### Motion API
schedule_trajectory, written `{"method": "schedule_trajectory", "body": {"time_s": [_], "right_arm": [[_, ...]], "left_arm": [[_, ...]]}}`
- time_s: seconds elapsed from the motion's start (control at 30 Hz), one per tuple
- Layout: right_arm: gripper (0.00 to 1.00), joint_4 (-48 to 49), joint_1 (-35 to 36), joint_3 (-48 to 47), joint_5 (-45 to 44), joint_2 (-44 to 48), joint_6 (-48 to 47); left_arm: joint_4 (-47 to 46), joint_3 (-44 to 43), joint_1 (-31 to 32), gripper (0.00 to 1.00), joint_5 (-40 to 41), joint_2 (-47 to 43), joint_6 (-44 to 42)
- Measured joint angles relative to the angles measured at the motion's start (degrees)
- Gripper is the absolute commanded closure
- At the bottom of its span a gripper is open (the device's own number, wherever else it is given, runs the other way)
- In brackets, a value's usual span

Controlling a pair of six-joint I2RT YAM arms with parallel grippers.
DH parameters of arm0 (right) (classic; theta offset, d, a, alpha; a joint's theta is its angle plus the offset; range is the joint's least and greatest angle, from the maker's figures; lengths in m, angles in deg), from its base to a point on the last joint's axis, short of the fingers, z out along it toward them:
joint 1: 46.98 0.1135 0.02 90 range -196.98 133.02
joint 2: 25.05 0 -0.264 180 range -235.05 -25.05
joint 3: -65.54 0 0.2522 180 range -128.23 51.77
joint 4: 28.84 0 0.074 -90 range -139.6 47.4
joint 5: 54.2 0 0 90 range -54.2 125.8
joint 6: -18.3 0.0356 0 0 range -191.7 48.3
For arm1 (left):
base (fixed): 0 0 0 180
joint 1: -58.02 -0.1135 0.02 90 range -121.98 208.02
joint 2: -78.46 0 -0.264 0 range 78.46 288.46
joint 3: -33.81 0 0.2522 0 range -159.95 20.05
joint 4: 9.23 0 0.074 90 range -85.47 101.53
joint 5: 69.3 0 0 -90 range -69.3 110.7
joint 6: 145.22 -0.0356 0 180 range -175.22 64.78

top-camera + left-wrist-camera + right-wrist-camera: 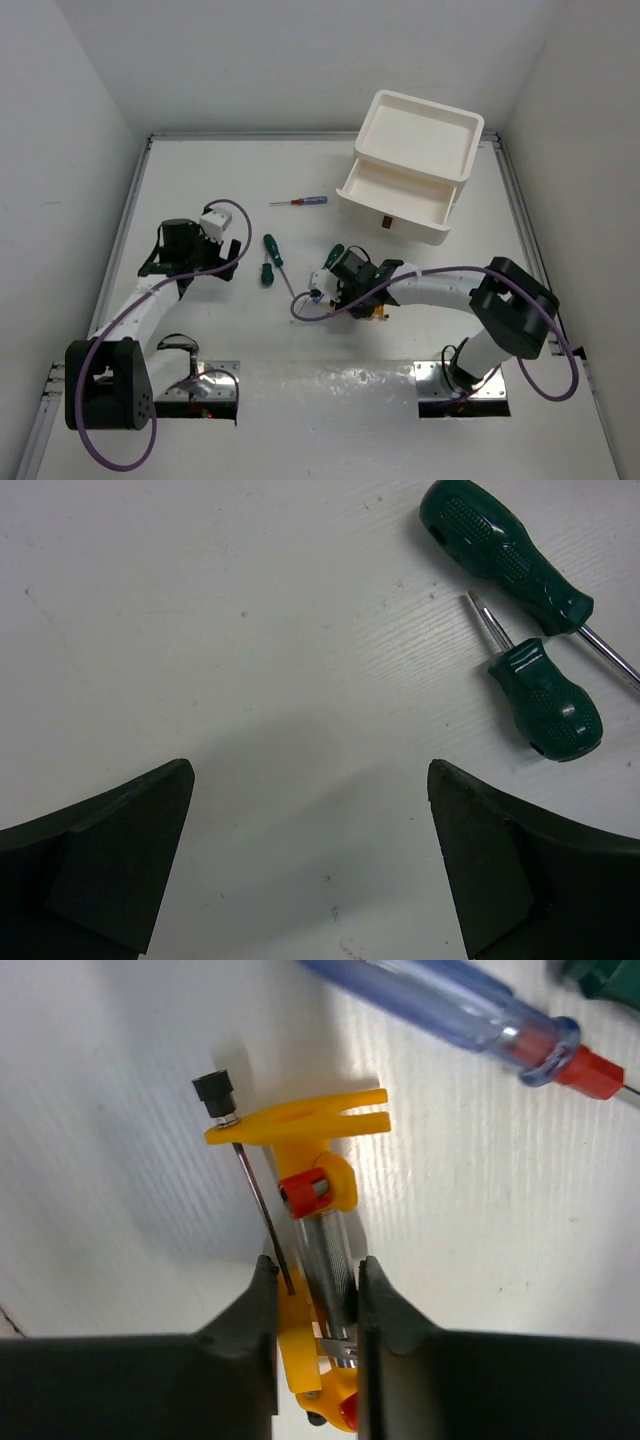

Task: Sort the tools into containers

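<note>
1. Right wrist view: the yellow tool [310, 1160] lies flat on the table [120, 1110], its forked end pointing away from the camera. The thin metal bar and ribbed steel barrel run back between the fingers.
2. The right claw [316, 1275] is closed on this tool, one finger pressing each side of the barrel end. Gripping across the narrow shaft rather than the wide fork probably gives the pads parallel faces to bite on.
3. A blue-and-red screwdriver [470, 1020] lies just beyond the fork without touching it, so the grip looks free of neighbours.
4. Left wrist view: the left claw [308, 780] stands wide open over bare table and holds nothing. A long green screwdriver [505, 555] and a stubby one [550, 700] lie close together ahead of it to the right, likely the next candidates.
5. Top view: the white drawer unit [470, 150] sits at the far right of the table. Its upper drawer [395, 222] is pulled out, presumably to receive the tool, and a second blue-and-red screwdriver [300, 201] lies to its left.
</note>
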Motion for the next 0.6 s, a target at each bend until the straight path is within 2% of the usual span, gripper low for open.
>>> {"method": "schedule_trajectory", "body": {"time_s": [0.1, 0.3, 0.6], "right_arm": [[1.00, -2.43, 1.75, -0.13, -2.93, 0.68, 1.11], [1.00, -5.81, 3.37, -0.50, -6.88, 3.74, 2.47], [1.00, -6.73, 5.03, -3.82, -5.99, 21.75, 4.98]], "left_arm": [[0.00, 0.00, 0.00, 0.00, 0.00, 0.00, 0.00], [0.00, 0.00, 0.00, 0.00, 0.02, 0.00, 0.00], [-0.02, 0.00, 0.00, 0.00, 0.00, 0.00, 0.00]]}}
